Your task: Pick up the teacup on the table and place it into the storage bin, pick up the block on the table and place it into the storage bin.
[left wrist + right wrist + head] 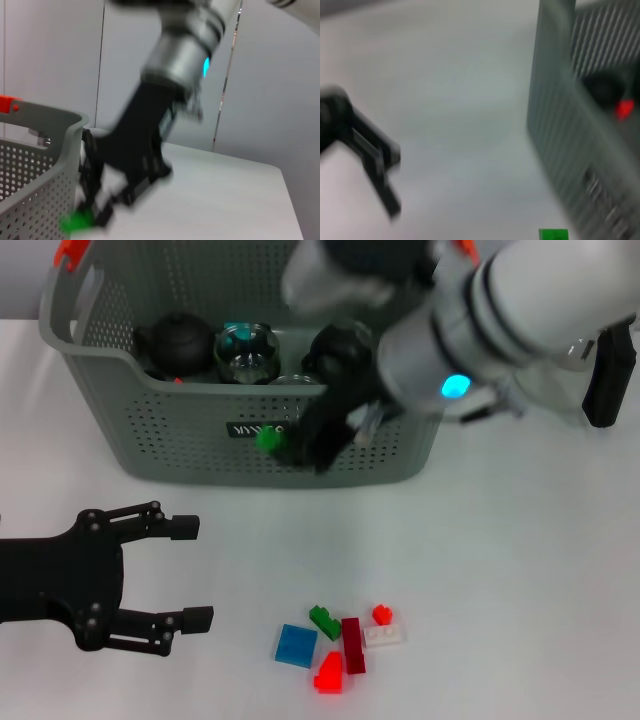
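Nearest, a cluster of small building blocks (blue, green, dark red, white, red) lies on the white table. Left gripper hovers low over the table, fingers spread, grasping nothing. Beyond, right gripper is clenched on a green block before the storage bin's front wall, beside its black label. Inside the bin: dark teapots, a glass jug and a red block.

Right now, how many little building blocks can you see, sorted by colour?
Green plastic blocks: 2, one on the table, one in the right gripper
Red blocks: 3, one of them in the bin
Dark red block: 1
Blue block: 1
White block: 1
Total: 8
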Controlling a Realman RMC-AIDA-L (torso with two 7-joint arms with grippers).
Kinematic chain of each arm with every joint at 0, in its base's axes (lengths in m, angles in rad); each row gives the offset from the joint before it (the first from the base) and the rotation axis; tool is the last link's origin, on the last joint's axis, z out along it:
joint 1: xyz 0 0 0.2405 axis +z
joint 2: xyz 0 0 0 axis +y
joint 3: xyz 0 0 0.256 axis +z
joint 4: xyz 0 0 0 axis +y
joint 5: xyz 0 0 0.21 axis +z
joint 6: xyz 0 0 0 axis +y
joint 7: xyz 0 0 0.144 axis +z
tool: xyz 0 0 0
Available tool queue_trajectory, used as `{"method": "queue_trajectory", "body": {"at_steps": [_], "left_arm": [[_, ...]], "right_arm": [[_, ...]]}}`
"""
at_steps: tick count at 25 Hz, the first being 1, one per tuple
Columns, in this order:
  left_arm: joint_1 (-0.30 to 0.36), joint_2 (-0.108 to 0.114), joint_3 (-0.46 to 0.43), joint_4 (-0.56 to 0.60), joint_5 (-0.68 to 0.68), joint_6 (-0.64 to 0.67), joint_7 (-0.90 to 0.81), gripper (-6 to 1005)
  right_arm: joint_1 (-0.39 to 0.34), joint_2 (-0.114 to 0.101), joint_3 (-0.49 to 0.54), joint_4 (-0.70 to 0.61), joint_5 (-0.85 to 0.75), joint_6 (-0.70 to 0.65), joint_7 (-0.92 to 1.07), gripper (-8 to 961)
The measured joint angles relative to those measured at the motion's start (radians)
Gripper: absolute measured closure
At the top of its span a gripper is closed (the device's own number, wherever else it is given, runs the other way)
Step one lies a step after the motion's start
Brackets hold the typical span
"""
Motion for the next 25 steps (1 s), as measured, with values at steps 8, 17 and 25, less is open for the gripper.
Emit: {"method": "queue_trajectory", "body": {"at_steps": [8,17,25], "left_arm": [[-0.008,-0.003,0.001,0.000,-0.008,0.000,-0.005,58],[-0.033,-0.004,0.006,-0.009,-0.013,-0.001,-0.006,58],[-0.040,-0.004,0.007,-0.011,-0.013,-0.006,-0.006,58]], "right_arm": [[0.047,-0.002,0.290,-0.126,0.010,-0.025,-0.092,749],[0.159,-0.003,0.363,0.166,-0.089,0.179,-0.121,719],[0.125,0.001,0.359,0.152,-0.089,0.212,-0.175,559]]}}
